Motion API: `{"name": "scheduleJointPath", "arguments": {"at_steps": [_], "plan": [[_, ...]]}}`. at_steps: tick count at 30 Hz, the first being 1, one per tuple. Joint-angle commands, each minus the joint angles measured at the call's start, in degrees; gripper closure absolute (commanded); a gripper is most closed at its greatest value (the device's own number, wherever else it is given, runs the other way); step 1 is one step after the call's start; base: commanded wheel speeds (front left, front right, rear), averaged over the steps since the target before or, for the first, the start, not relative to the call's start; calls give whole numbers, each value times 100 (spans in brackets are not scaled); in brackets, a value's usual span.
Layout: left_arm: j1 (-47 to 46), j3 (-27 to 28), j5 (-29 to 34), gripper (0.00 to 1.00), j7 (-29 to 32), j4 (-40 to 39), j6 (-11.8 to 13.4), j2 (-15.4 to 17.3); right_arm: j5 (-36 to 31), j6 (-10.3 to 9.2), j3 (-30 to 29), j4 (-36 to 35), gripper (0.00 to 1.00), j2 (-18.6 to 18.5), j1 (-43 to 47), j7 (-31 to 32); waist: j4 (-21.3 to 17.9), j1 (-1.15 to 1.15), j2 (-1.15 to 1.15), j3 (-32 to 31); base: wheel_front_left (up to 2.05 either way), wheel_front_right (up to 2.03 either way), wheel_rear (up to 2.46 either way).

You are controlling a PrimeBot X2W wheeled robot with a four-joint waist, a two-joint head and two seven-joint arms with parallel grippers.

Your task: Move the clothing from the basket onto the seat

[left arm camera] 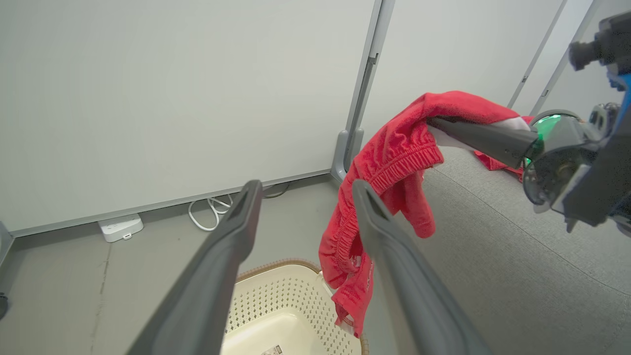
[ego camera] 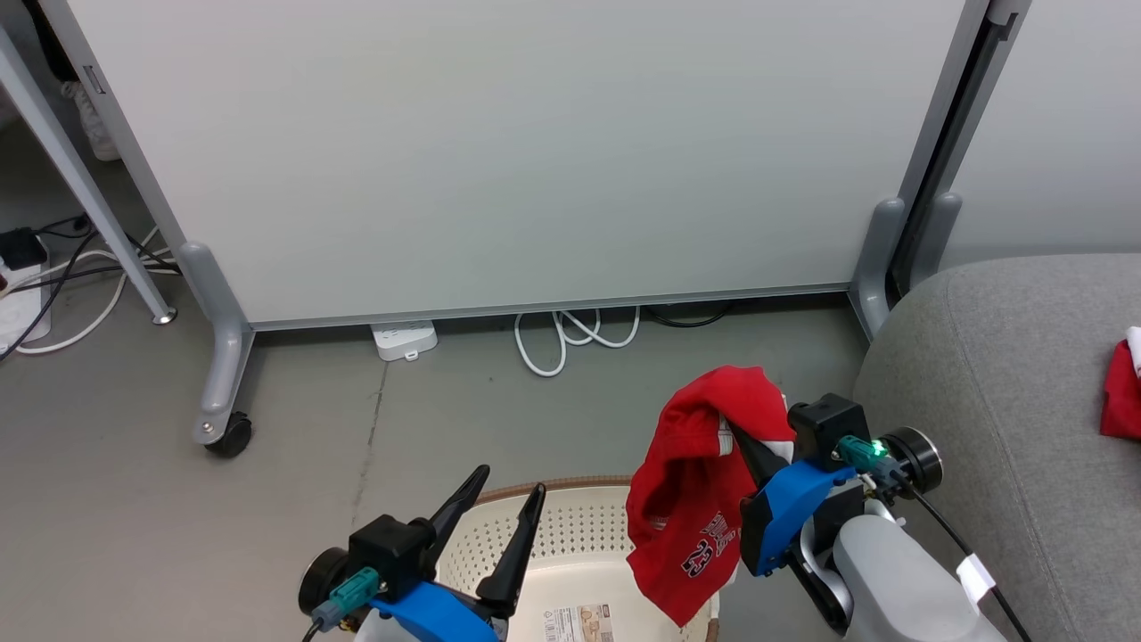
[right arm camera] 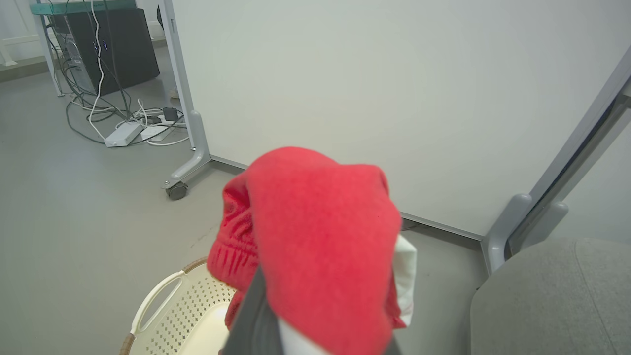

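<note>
The right end effector [ego camera: 744,441] was clamped on a red garment [ego camera: 691,499], its fingers together and pointing up and left in the head view, their tips buried in the cloth. The garment draped over those fingers and hung with its long axis vertical: a bunched fold at the top, the dark "23" print near the lower end, and the bottom edge pointing down over the right side of the basket [ego camera: 570,535]. It hung between the basket and the grey seat [ego camera: 1007,374], clear of the seat. A second garment [ego camera: 1121,392] lay on the seat at the far right. The left end effector [ego camera: 510,481] hovered over the basket's left part, fingers apart and holding nothing.
</note>
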Motion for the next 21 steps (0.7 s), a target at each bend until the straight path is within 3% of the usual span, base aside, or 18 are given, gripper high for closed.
{"name": "scheduleJointPath", "arguments": {"at_steps": [1, 13, 21], "plan": [[97, 87, 60, 0, -17, -9, -17, 14, -33, -4, -8, -51, 100, -7, 88, 1, -2, 0, 0, 2, 0, 0, 0], [275, 539, 435, 0, -17, 70, -211, -198, -72, -4, -65, -192, 100, 17, 130, 92, -101, 0, 0, 23, 0, 0, 0], [299, 719, 582, 0, -17, 65, -271, -296, -78, -4, 2, -271, 100, 65, 61, 137, -634, 0, 0, 106, 0, 0, 0]]}}
